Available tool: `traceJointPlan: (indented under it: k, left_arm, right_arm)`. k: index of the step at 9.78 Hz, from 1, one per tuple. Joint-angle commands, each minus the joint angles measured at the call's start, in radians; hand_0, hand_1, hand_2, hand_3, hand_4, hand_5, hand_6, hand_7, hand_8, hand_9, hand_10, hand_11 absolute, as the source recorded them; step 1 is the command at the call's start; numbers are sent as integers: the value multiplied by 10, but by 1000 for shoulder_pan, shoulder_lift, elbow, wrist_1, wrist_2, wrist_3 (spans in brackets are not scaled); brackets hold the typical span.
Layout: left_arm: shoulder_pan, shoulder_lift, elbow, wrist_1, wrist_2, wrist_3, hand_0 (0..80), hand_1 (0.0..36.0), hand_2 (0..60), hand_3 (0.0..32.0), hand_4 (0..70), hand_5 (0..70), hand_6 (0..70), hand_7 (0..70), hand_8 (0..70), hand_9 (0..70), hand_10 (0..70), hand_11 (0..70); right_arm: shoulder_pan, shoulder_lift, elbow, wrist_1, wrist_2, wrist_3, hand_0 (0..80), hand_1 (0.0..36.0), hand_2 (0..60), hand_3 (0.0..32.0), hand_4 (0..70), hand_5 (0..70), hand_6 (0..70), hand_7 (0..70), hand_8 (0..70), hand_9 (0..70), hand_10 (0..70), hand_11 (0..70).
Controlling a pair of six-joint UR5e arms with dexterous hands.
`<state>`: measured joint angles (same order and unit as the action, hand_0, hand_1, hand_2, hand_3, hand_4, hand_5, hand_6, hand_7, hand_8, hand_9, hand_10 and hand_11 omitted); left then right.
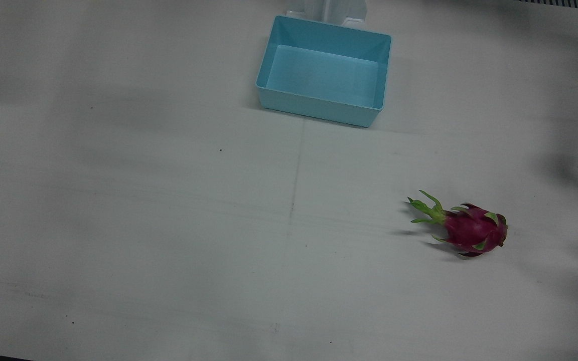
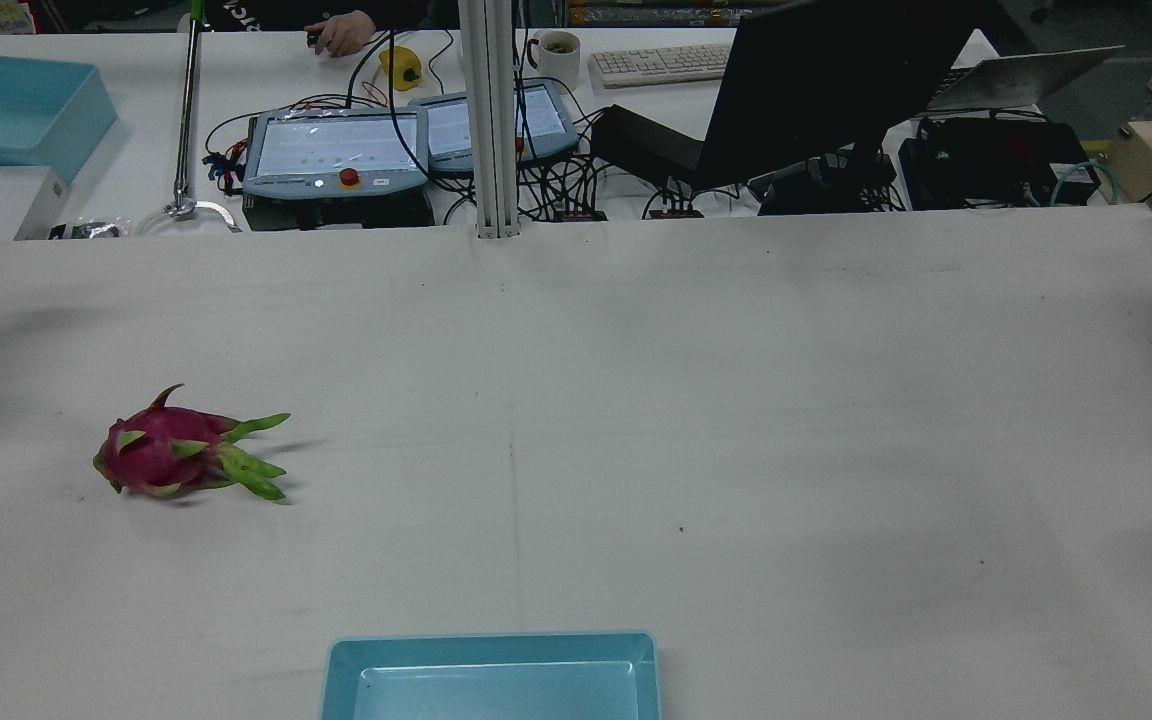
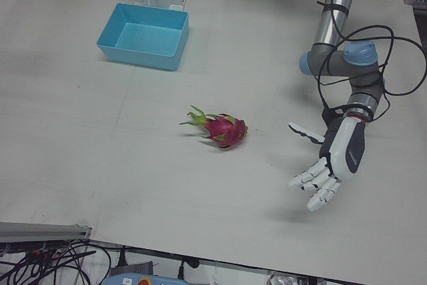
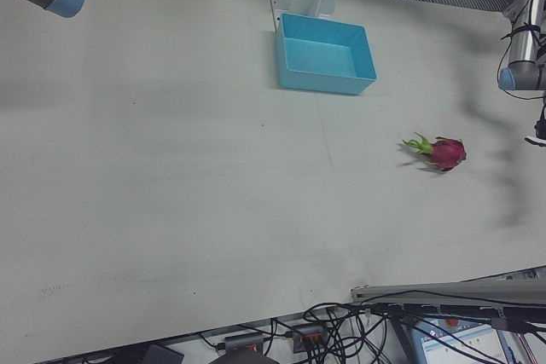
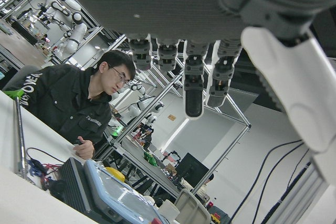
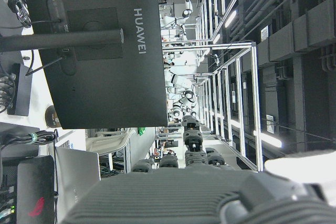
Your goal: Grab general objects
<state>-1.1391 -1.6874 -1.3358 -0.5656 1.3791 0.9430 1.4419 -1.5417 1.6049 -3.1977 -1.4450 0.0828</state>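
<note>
A dragon fruit (image 1: 474,231) lies on its side on the white table (image 1: 168,225), well apart from the light blue bin (image 1: 324,70), on the robot's left half of the table, its green leafy end pointing roughly toward the table's middle. The bin sits at the robot-side edge near the centre and holds nothing. In the left-front view the left hand (image 3: 337,158) hangs above the table, away from the dragon fruit on the side opposite the leafy end, touching nothing; its fingers (image 3: 315,183) are stretched out and spread apart, the thumb splayed wide. The right hand (image 6: 199,192) shows only in its own camera, where little more than its dark palm and some fingers appear; whether those fingers are apart or together cannot be told.
</note>
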Motion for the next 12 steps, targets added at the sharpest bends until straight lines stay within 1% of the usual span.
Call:
traceJointPlan:
  k: [1, 2, 3, 4, 5, 6, 7, 8, 9, 11, 12]
  left_arm:
    - [27, -20, -186, 171, 128, 71, 496, 120, 76, 0, 261, 104, 246, 420, 108, 70, 71, 112]
    - [27, -23, -192, 182, 164, 97, 500, 130, 89, 0, 257, 106, 245, 422, 105, 70, 74, 118]
    - [25, -23, -192, 184, 216, 120, 500, 139, 112, 0, 245, 102, 232, 417, 99, 69, 73, 117]
    - [25, -23, -198, 199, 251, 153, 508, 167, 152, 0, 218, 89, 193, 390, 54, 64, 60, 102]
    - [25, -22, -230, 263, 271, 216, 514, 186, 173, 0, 182, 71, 157, 361, 23, 58, 32, 64]
    - [25, -17, -294, 361, 293, 311, 512, 190, 161, 0, 141, 57, 113, 321, 12, 50, 0, 1]
    - [24, -14, -324, 409, 310, 362, 505, 186, 144, 0, 95, 35, 66, 271, 3, 40, 0, 0]
    - [27, -17, -324, 430, 324, 384, 496, 176, 113, 0, 18, 9, 11, 209, 1, 27, 0, 0]
    - [30, -15, -326, 452, 324, 414, 487, 161, 91, 0, 0, 0, 0, 179, 4, 21, 0, 0]
    - [80, -20, -326, 531, 339, 508, 493, 175, 102, 0, 0, 0, 0, 173, 0, 20, 0, 0]
    - [97, -21, -326, 559, 339, 557, 498, 186, 121, 14, 0, 0, 0, 173, 2, 20, 0, 0]
  right_arm:
    - [0, 0, 0, 1, 0, 0, 0, 0, 0, 0, 0, 0, 0, 0, 0, 0, 0, 0]
    - [0, 0, 0, -1, 0, 0, 0, 0, 0, 0, 0, 0, 0, 0, 0, 0, 0, 0]
    - [0, 0, 0, -1, 0, 0, 0, 0, 0, 0, 0, 0, 0, 0, 0, 0, 0, 0]
    - [0, 0, 0, -1, 0, 0, 0, 0, 0, 0, 0, 0, 0, 0, 0, 0, 0, 0]
    - [0, 0, 0, -1, 0, 0, 0, 0, 0, 0, 0, 0, 0, 0, 0, 0, 0, 0]
    - [0, 0, 1, -1, 0, 0, 0, 0, 0, 0, 0, 0, 0, 0, 0, 0, 0, 0]
    - [0, 0, 0, -1, 0, 0, 0, 0, 0, 0, 0, 0, 0, 0, 0, 0, 0, 0]
    - [0, 0, 1, -1, 0, 0, 0, 0, 0, 0, 0, 0, 0, 0, 0, 0, 0, 0]
    - [0, 0, 1, -1, 0, 0, 0, 0, 0, 0, 0, 0, 0, 0, 0, 0, 0, 0]
    - [0, 0, 1, -1, 0, 0, 0, 0, 0, 0, 0, 0, 0, 0, 0, 0, 0, 0]
    - [0, 0, 1, -1, 0, 0, 0, 0, 0, 0, 0, 0, 0, 0, 0, 0, 0, 0]
